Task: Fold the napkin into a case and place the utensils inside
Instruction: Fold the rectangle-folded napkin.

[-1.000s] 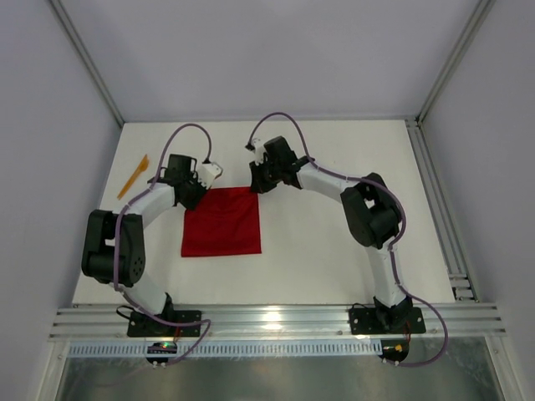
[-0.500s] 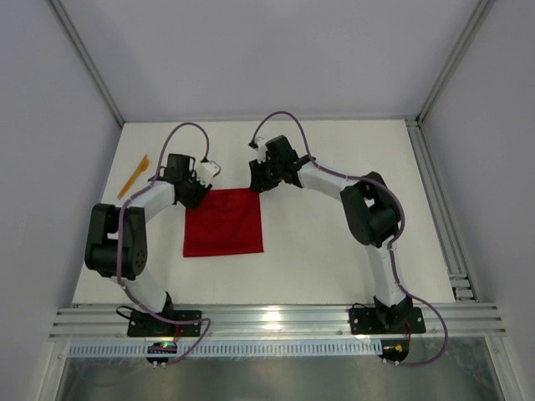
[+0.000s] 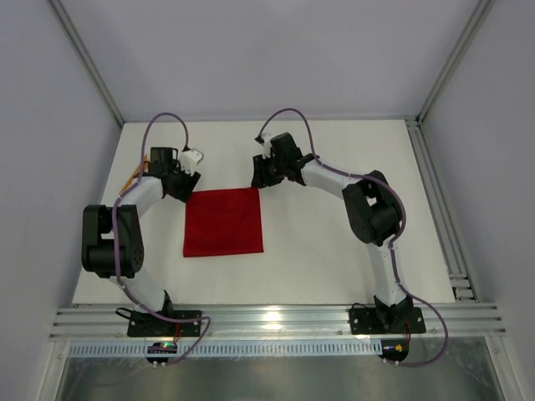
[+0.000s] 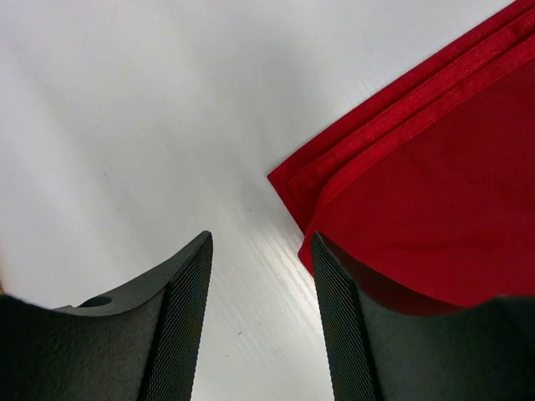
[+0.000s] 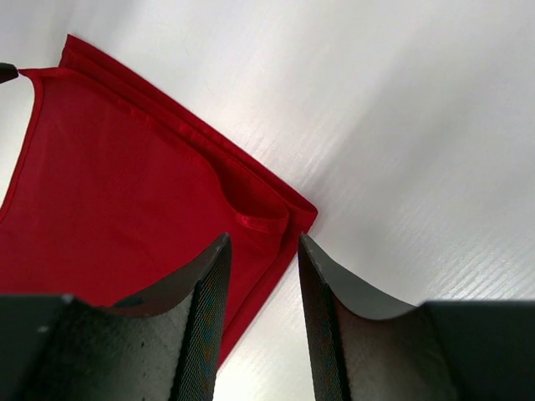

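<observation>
Left gripper [image 4: 261, 251] and right gripper [image 5: 263, 246] released the napkin [image 3: 223, 221].

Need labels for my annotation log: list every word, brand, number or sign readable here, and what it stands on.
None: no readable text in any view. The napkin is plain red and the table is unmarked white.

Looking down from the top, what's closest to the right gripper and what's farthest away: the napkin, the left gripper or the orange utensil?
1. The napkin: its far right corner lies just by the right gripper.
2. The left gripper: across at the napkin's far left corner.
3. The orange utensil: farthest left, only partly showing.
</observation>
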Controlling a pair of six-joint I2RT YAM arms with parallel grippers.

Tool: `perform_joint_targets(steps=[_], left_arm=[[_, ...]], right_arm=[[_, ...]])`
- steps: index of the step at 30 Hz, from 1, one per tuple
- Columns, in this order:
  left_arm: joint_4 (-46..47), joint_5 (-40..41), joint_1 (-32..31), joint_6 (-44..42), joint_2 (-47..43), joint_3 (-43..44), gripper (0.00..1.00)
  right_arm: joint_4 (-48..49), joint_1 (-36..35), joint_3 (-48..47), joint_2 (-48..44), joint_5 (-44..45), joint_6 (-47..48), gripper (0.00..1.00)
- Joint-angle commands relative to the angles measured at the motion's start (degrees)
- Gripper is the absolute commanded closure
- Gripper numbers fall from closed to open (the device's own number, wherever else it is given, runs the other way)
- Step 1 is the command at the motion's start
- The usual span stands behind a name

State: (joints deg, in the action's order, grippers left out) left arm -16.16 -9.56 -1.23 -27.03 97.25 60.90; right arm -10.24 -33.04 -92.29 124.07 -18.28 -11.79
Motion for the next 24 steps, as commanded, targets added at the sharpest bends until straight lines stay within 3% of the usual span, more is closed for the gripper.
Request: perform_joint_targets(steps=[1,7,16,20,21,24], left_arm=[[1.48,-3.09,0.44,1.18,-0.66,-0.78,0.48],[3.33,-0.81,0.44,5.40,3.28,1.05,0.49],[-1.67,-1.16,-0.08,4.27,7.86,6.77,0.56],[-1.77,-0.37,-1.05,3.47,8.48,7.12,0.59],[-1.68,-0.28,-1.14,3.38,8.65,7.21,0.61],[-1.85,-0.11,-1.23,3.56,8.74,7.39,0.67]], right_arm=[[2.94,-0.10,0.18,0.38,-1.93,-2.71,0.58],[3.29,-0.10,0.62,1.61,-3.42,-3.76,0.62],[1.72,-0.10,-0.34,3.81,-3.69,-6.40,0.64],[2.24,-0.10,-0.87,4.43,-3.34,-7.10,0.82],[2.24,-0.01,-0.79,4.43,-3.16,-7.37,0.92],[3.29,-0.10,0.18,2.94,-2.99,-7.54,0.97]])
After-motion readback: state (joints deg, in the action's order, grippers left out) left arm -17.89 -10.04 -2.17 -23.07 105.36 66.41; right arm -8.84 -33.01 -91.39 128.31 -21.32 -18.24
